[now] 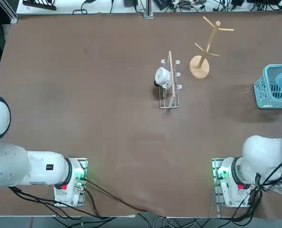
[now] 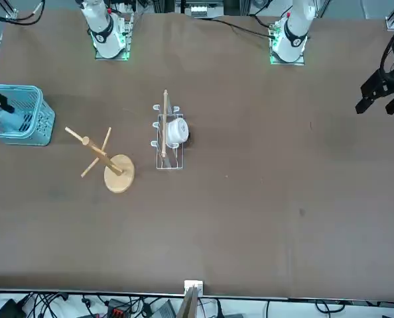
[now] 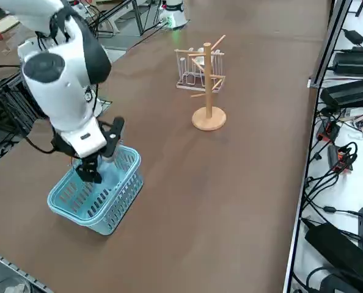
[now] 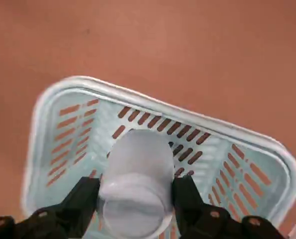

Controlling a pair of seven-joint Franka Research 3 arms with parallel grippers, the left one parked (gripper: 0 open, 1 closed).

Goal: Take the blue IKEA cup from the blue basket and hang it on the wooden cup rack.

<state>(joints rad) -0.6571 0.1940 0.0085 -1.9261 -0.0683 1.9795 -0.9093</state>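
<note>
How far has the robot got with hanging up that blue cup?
It has reached the basket, and its right gripper seems closed on the cup, just above or in the basket. Still to do: bring the cup to the wooden rack, whose pegs hold nothing, and hang it there.

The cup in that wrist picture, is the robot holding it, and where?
Yes, the right gripper, at the blue basket, is shut on the cup, pinching its sides near one round end.

Overhead and front views opposed
</note>
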